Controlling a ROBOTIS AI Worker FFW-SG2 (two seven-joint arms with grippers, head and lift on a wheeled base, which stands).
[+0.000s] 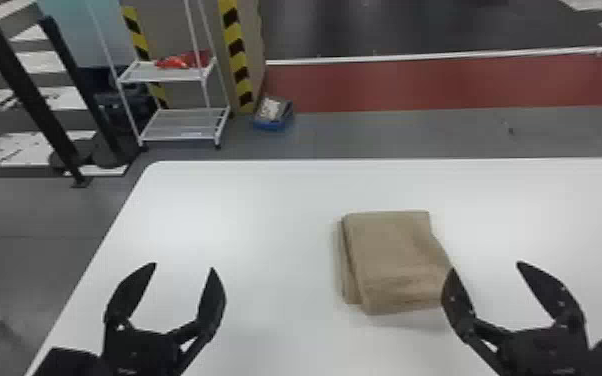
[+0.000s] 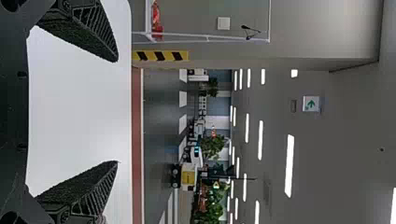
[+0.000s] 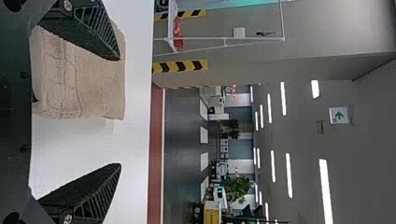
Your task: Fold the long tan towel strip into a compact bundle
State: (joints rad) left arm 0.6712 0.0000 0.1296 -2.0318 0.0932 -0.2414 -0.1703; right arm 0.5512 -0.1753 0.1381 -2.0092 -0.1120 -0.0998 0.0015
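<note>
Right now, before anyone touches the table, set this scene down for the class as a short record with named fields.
cloth: tan towel strip, folded into a layered bundle
support: white table
left end effector: open, empty, left of the towel
right end effector: open, empty; one finger overlaps the towel's right edge in the head view, contact unclear
background: white two-tier rack beyond the table, red item on its upper shelf

tan towel strip (image 1: 397,260), white table (image 1: 245,215), black pincer fingers (image 1: 211,300), yellow-and-black striped pillar edge (image 1: 237,55), brick-red floor band (image 1: 415,85), grey floor (image 1: 355,135), white shelf rack (image 1: 182,125)
</note>
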